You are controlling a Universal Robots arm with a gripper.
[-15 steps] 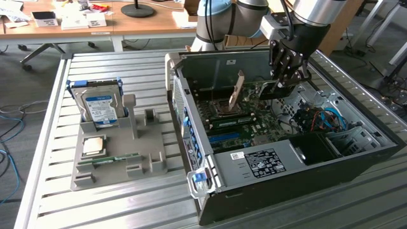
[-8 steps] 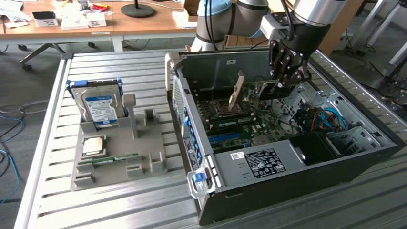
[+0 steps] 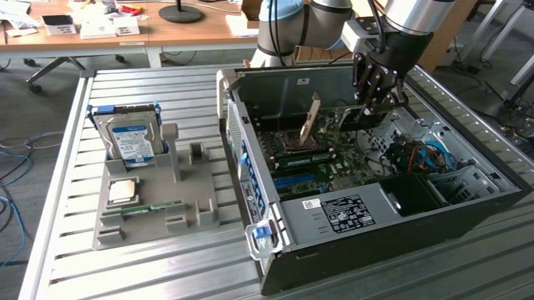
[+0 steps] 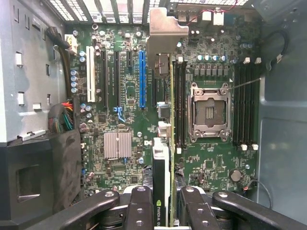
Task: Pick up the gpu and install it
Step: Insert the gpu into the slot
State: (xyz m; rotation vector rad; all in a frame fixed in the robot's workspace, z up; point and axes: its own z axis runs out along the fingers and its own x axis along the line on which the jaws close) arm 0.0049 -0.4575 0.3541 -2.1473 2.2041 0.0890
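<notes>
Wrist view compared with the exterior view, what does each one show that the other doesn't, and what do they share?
Wrist view: the lettering on the gpu, a finned heatsink and a white slot. Exterior view: the hard drive, RAM stick and tray beside the case, plus the arm. Both: the gripper shut on the gpu over the motherboard, and the CPU socket.
</notes>
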